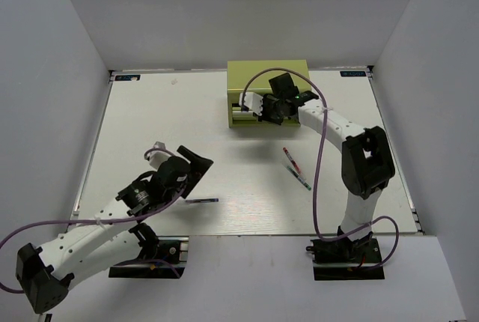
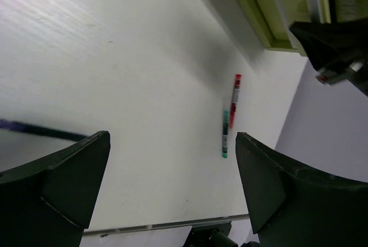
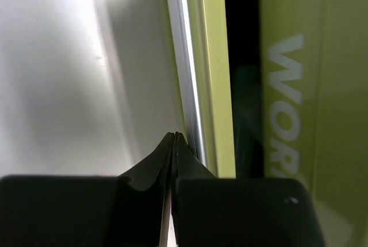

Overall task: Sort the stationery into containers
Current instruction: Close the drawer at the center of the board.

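Observation:
The yellow-green tool chest (image 1: 267,86) stands at the back of the table. My right gripper (image 1: 254,106) is at its front. In the right wrist view the gripper (image 3: 174,139) is shut with nothing between the tips, right beside the silver edge (image 3: 185,74) of a drawer. A dark gap shows between that drawer front and the lettered face (image 3: 287,97). A red pen (image 1: 289,156) and a green pen (image 1: 301,178) lie right of centre. A dark-blue pen (image 1: 200,201) lies near my left gripper (image 1: 199,163), which is open and empty above the table (image 2: 172,161). The red pen (image 2: 235,99), green pen (image 2: 225,135) and dark-blue pen (image 2: 40,131) show there too.
Grey walls close in the table on three sides. The table's near edge (image 2: 167,225) shows under the left gripper. The right arm's purple cable (image 1: 320,165) loops over the right side of the table. No stubby markers are in view.

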### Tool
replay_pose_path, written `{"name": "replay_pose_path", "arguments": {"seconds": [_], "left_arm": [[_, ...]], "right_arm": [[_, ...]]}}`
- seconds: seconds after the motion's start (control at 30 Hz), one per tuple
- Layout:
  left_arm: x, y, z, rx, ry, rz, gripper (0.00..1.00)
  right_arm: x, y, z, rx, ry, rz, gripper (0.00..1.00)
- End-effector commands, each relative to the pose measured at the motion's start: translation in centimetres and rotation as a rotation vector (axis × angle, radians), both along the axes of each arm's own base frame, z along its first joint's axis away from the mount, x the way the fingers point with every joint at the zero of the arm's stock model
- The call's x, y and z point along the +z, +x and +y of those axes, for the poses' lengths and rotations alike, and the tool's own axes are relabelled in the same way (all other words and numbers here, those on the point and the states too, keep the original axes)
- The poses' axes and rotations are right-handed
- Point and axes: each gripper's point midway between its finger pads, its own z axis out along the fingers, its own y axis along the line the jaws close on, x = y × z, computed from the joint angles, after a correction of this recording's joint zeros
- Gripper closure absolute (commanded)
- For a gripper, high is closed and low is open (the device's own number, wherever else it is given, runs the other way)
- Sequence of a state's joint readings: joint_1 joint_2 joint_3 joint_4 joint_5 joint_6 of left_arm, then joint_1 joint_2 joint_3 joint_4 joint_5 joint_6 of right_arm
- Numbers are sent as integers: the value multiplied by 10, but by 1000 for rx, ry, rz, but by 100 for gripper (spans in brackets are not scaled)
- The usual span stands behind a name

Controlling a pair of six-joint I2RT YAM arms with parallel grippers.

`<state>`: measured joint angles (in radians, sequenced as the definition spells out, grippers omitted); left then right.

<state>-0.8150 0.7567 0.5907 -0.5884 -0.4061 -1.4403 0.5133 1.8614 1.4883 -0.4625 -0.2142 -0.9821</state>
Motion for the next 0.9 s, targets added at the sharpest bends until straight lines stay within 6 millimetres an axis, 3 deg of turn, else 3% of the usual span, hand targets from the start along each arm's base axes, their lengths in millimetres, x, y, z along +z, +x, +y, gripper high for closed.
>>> {"name": "replay_pose_path", "arguments": {"seconds": [0.0,0.2,0.23,0.3,0.37,0.5,0.53,0.57,0.6,0.63,0.67,0.7,0.73,0.77,0.8,0.83,0.87], "left_arm": [[23,21,-32,-92,-75,-141,1],[45,56,-75,-212,-43,-237,1],[33,63,-81,-227,-13,-214,1],[42,74,-97,-271,-28,-247,1],[30,82,-109,-300,-41,-225,1],[38,110,-126,-319,-135,-307,2],[37,112,-131,-332,-148,-315,3],[35,117,-132,-340,-162,-320,6],[33,123,-132,-335,-168,-325,9],[31,129,-140,-339,-202,-330,14],[26,132,-143,-351,-223,-323,25],[27,139,-144,-346,-242,-328,31],[37,142,-153,-363,-294,-353,37],[18,148,-154,-358,-294,-320,46],[23,154,-160,-362,-318,-334,49],[17,159,-159,-355,-329,-328,50],[27,165,-164,-350,-370,-369,50]], "right_arm": [[28,51,-6,-130,11,-168,100],[31,70,-12,-186,1,-201,100],[34,72,-13,-190,3,-207,100],[35,72,-17,-199,3,-213,100],[38,69,-18,-195,11,-207,100],[43,44,-15,-116,79,-127,99],[66,34,-15,-99,116,-149,97],[73,23,-7,-35,158,-138,95],[86,14,-8,-23,184,-150,92],[86,7,-8,-6,194,-150,85],[111,-1,-9,-3,250,-179,81],[117,-2,-7,-4,274,-205,72],[120,-2,-10,-18,288,-213,57],[134,-6,-12,-43,321,-229,50],[149,1,-13,-86,362,-270,44],[150,3,-16,-127,377,-263,39],[159,3,-19,-140,391,-282,34]]}}
